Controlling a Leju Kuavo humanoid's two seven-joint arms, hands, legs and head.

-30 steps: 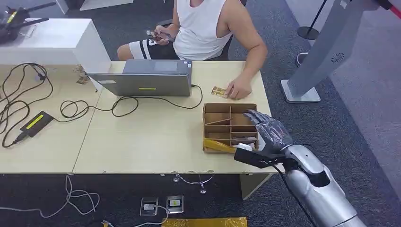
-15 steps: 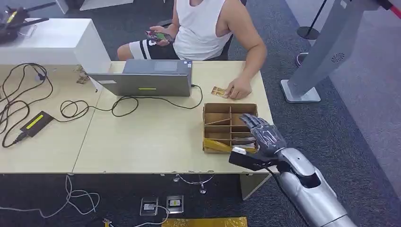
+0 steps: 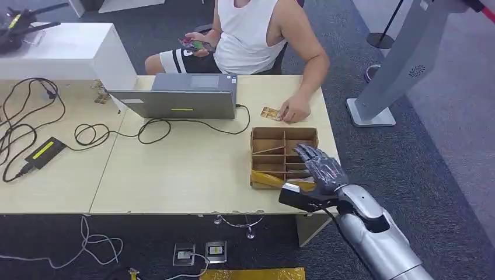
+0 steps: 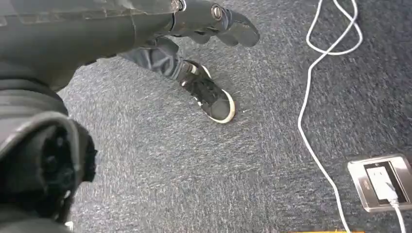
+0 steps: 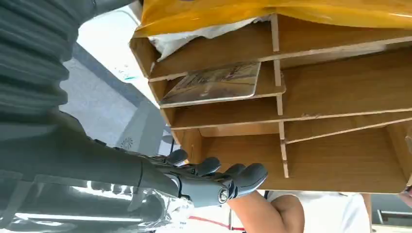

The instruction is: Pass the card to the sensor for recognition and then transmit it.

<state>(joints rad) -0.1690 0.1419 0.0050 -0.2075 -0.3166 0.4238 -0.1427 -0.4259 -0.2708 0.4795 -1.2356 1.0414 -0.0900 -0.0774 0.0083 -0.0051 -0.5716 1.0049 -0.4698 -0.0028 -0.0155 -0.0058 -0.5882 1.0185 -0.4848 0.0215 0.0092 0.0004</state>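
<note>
A cardboard box (image 3: 274,132) with several compartments stands at the table's right end. In the right wrist view a picture card (image 5: 214,82) lies flat in one compartment of the box (image 5: 340,145). My right hand (image 3: 318,169) hovers over the box's near right compartments with its fingers (image 5: 233,177) spread and nothing in them. A second card (image 3: 269,112) lies on the table beyond the box, under a seated person's hand (image 3: 295,109). My left hand (image 4: 209,19) hangs over the carpet with its fingers stretched out, holding nothing.
A yellow packet (image 3: 269,180) lies along the box's near edge. A grey laptop (image 3: 181,98) sits at the table's back middle, with cables (image 3: 93,133) and a power brick (image 3: 44,151) to its left. A grey stand (image 3: 397,64) rises on the right.
My right hand has come down and to the left, closer over the box's near right compartments. It stays spread and holds nothing. The person's hand stays on the far card.
</note>
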